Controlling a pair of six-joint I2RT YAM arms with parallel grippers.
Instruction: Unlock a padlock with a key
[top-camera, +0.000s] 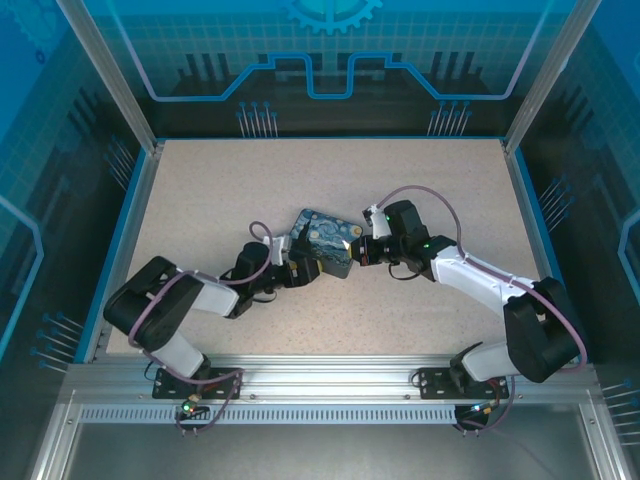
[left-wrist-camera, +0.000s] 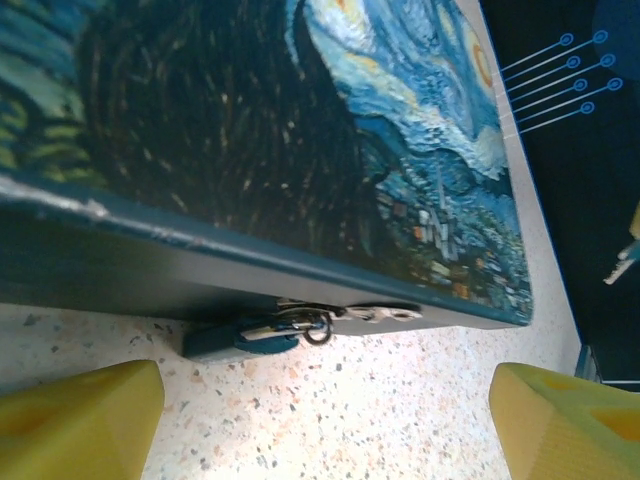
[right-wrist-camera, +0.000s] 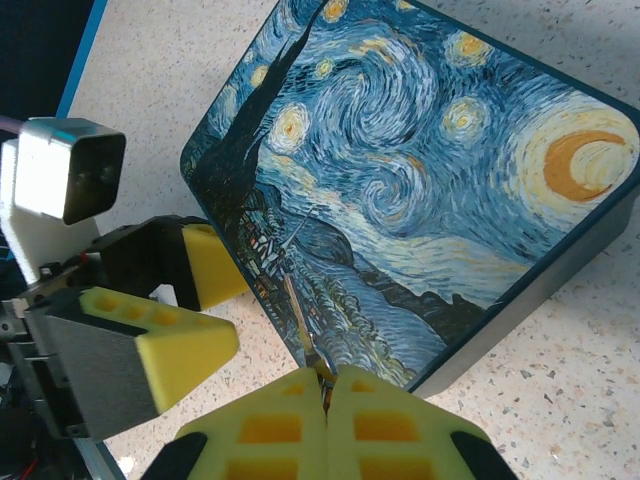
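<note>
The padlock (left-wrist-camera: 232, 338) has a small blue-teal body and lies on the table against the near side of the starry-night tin (left-wrist-camera: 300, 130). Its thin shackle (left-wrist-camera: 318, 326) passes through the tin's metal hasp. My left gripper (left-wrist-camera: 325, 430) stands open just in front of it, one yellow pad on each side, nothing between them. My right gripper (right-wrist-camera: 328, 378) is shut on the key (right-wrist-camera: 303, 325), whose thin blade sticks out over the tin's corner (right-wrist-camera: 420, 180). From above, the left gripper (top-camera: 300, 268) and the right gripper (top-camera: 362, 250) flank the tin (top-camera: 325, 238).
The left gripper's yellow pads (right-wrist-camera: 170, 345) sit close to the right gripper, beside the tin's edge. The speckled table (top-camera: 250, 190) is bounded by a blue rim and metal frame posts (top-camera: 110, 80). A metal rail (top-camera: 330, 385) runs along the near edge.
</note>
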